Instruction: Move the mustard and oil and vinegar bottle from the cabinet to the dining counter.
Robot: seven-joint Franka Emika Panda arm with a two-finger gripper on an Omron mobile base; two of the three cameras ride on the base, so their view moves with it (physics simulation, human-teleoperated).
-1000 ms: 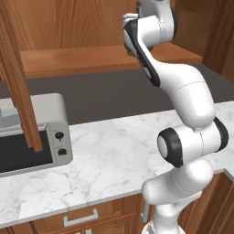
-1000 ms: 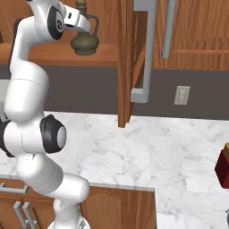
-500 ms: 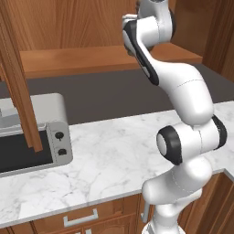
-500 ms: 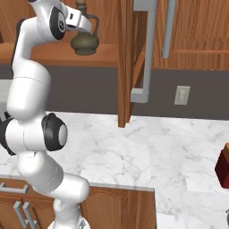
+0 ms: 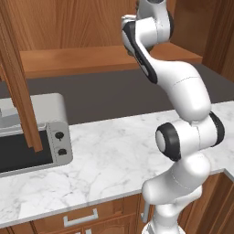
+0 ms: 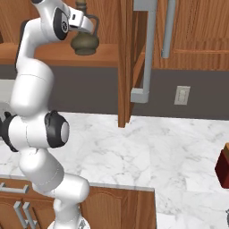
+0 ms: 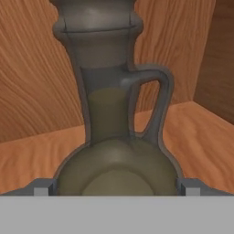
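Hand view puts the flask (image 7: pixel 116 137) right up close, standing upright on the wooden shelf (image 7: pixel 32 160) inside the cabinet (image 7: pixel 27 68). Its long axis runs straight up: round belly at the bottom, narrow neck above, a thick collar at the top edge. The small side handle loops out to the right of the neck. The two finger tips (image 7: pixel 42 188) sit low at either side of the belly, one left and one right, spread to about the full width of the belly. The jaws stand wide; I cannot tell if the tips touch the glass.

From the right base view, the white arm (image 6: pixel 31 89) rises from the lower left, folds at a dark elbow joint, then climbs steeply to the cabinet shelf. The hand (image 6: pixel 80 20) is turned level and reaches toward the right into the cabinet, meeting the flask (image 6: pixel 85 41) at its neck and upper belly. The flask sits on the shelf (image 6: pixel 105 53) with its base flat and the cork end up. An open cabinet door (image 6: pixel 127 62) hangs edge-on just right of it, with a grey bar handle (image 6: pixel 147 49) beside.

From the left base view, the arm (image 5: pixel 183 96) comes up from the lower right over the marble worktop (image 5: pixel 109 155) and bends back toward the shelf (image 5: pixel 68 59); its upper links hide the hand and the flask. A toaster oven (image 5: pixel 41 132) sits on the worktop at the left, well apart from the arm.
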